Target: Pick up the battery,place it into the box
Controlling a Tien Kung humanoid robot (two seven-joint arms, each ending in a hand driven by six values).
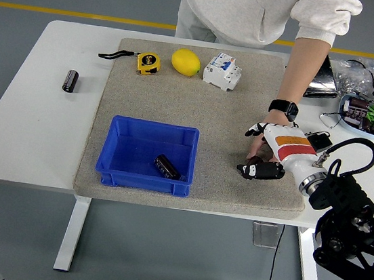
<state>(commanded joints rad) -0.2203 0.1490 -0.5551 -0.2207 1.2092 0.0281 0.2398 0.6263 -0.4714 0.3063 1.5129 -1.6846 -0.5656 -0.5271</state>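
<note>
A blue box (pixel 122 167) stands on the grey mat near its front edge, with a dark cylindrical battery (pixel 167 167) lying inside at the right. A second black battery (pixel 70 80) lies on the bare white table at the far left. My right hand (pixel 249 150), white with an orange stripe, hovers low over the mat's right front part, right of the box. Its fingers are spread, its black thumb (pixel 257 170) points left, and it holds nothing. A person's hand (pixel 263 140) with a black watch reaches down to the mat right behind my hand, partly hidden by it.
Along the mat's (pixel 231 111) far edge lie a yellow tape measure (pixel 147 62), a lemon (pixel 185 62) and a white circuit breaker (pixel 222 70). A tray of small parts (pixel 364 115), cables and plastic bags crowd the table's right end. The person stands at the far side.
</note>
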